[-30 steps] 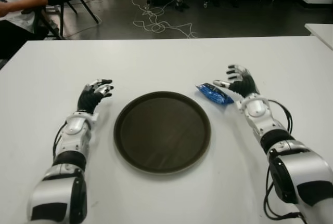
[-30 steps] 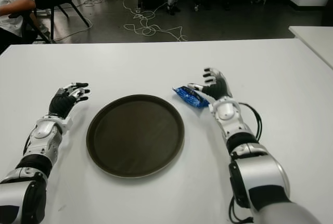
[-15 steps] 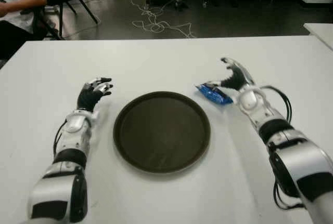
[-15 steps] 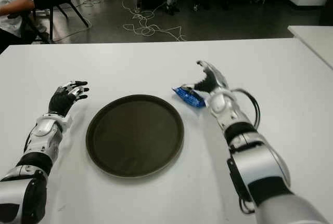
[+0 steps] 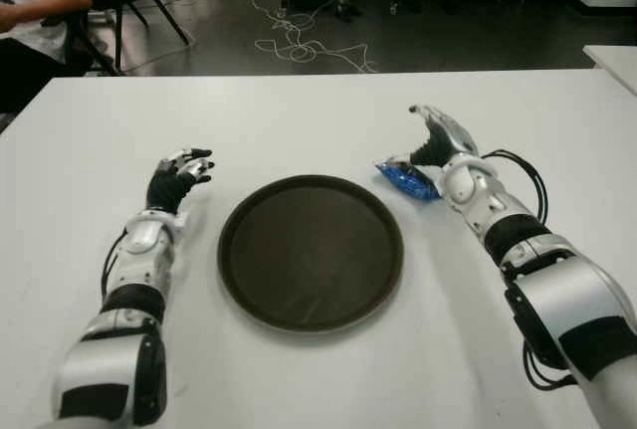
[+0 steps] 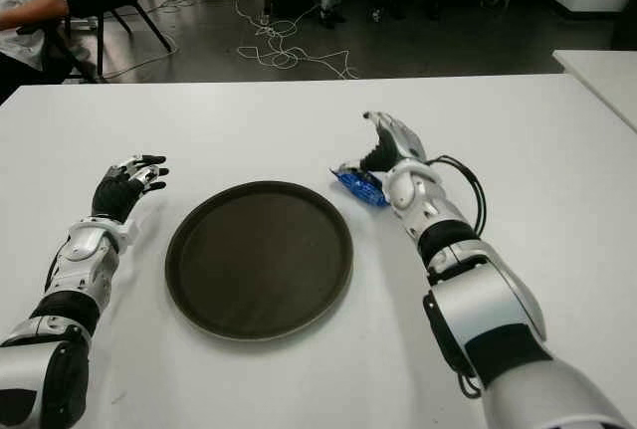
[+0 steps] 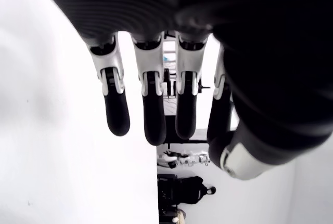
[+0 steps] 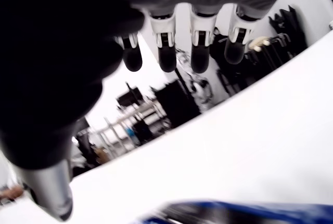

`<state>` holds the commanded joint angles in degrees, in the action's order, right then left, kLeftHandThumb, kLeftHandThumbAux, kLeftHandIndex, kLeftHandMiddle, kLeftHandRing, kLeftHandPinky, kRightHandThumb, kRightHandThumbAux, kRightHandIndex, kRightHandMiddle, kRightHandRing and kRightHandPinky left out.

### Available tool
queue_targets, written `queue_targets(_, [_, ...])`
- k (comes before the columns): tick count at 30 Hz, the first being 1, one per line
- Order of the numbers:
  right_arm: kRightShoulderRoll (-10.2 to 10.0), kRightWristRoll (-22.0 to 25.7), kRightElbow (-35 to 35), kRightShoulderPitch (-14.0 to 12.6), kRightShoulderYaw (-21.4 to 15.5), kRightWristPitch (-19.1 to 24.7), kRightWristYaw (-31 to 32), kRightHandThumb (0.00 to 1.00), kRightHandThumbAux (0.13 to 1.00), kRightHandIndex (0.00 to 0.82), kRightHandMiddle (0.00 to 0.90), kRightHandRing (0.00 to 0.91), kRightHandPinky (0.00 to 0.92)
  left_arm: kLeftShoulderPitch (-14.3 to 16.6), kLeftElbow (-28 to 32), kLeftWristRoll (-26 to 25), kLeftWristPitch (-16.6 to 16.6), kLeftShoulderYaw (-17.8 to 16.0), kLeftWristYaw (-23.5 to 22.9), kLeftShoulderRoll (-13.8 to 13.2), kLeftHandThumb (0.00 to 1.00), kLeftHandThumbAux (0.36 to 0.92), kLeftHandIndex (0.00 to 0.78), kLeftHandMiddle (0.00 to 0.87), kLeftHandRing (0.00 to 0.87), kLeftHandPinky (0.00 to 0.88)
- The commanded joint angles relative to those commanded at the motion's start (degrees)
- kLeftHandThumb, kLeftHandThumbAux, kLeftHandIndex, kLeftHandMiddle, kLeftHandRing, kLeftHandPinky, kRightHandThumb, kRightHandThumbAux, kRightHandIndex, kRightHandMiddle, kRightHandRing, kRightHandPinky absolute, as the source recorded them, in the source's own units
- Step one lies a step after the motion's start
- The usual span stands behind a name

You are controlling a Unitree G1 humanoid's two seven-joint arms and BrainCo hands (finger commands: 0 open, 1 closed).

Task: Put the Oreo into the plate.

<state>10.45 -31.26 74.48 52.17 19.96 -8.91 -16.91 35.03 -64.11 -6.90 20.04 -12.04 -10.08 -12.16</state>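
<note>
The blue Oreo packet (image 5: 406, 178) lies on the white table just right of the round dark plate (image 5: 310, 252). My right hand (image 5: 430, 142) hovers over the packet's far right end, fingers spread and arched, thumb low by the wrapper. In the right wrist view the packet (image 8: 229, 212) shows as a blue strip below the open fingers (image 8: 200, 52), with nothing between them. My left hand (image 5: 177, 176) shows left of the plate, fingers relaxed and holding nothing, as the left wrist view confirms with straight fingers (image 7: 151, 109). The plate holds nothing.
The white table (image 5: 299, 120) stretches wide around the plate. A seated person (image 5: 30, 11) and a chair are past the far left corner. Cables (image 5: 299, 46) lie on the floor beyond the far edge. Another white table (image 5: 612, 56) edges in at right.
My right hand has swung left and forward, turning from palm facing left beside the packet to arched over its right end. The packet, plate and left hand stay in place.
</note>
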Motion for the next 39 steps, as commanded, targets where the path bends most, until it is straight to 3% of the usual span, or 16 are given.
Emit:
queue_targets(11, [-0.7,-1.3,-0.2,0.4,2.5,0.9,-0.1,0.000,0.770,0.132,0.121,0.126,0.118,0.0,-0.3,0.0,0.1,-0.1,0.4,0.1,0.671,0.725,0.398,0.278,0.282,0.310])
queue_targets(29, [-0.7,-2.2,-0.5,0.3,4.0,1.6,0.9,0.000,0.701,0.117,0.103,0.102,0.111,-0.2,0.4,0.2,0.1,0.2,0.4,0.2,0.669,0.723,0.398,0.273,0.281,0.304])
queue_targets(39, [-0.7,-3.3,-0.6,0.7,5.4,4.7,1.5,0.000,0.718,0.105,0.097,0.111,0.116,-0.2,0.5,0.1,-0.2,0.2,0.8,0.3,0.671,0.722,0.398,0.287,0.289,0.308])
